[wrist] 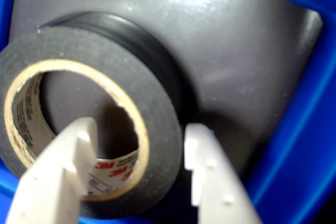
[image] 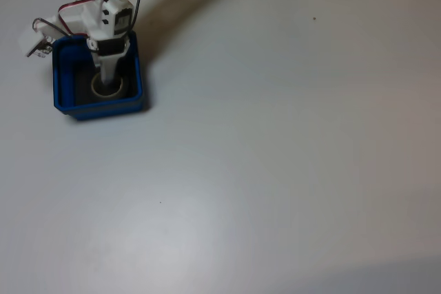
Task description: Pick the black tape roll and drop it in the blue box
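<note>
The black tape roll (image: 96, 87) lies inside the blue box (image: 100, 109) at the upper left of the fixed view, resting on the box's dark floor. My gripper (image: 108, 79) reaches down into the box right over the roll. In the wrist view the tape roll (wrist: 79, 45), with its pale printed core, sits on the grey floor with the blue box wall (wrist: 294, 145) beside it. My gripper (wrist: 140, 129) is open and straddles the roll's wall: one finger is inside the core, with a gap to it, and the other is just outside the black rim.
The arm's white body and red and black wires (image: 72, 6) rise above the box's far side. The arm's white wrist camera mount, with a wire loop (image: 38, 38), hangs by the box's left corner. The pale table (image: 275, 170) stretches right and toward the front.
</note>
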`<move>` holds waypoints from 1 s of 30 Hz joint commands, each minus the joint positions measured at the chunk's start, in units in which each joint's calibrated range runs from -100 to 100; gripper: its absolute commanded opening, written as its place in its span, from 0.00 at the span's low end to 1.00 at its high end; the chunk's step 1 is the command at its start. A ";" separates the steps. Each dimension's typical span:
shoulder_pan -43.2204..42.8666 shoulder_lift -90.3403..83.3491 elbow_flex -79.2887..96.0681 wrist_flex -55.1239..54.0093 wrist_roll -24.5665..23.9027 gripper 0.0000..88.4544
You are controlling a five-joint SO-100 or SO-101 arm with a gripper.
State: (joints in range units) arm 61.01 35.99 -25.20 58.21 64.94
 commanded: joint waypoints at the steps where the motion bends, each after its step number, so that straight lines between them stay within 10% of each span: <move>1: -1.26 -1.71 -4.00 -1.03 0.28 0.09; 30: -12.50 -18.51 -4.00 -1.03 0.28 0.02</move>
State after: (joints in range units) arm 55.07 25.15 -25.02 58.29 65.11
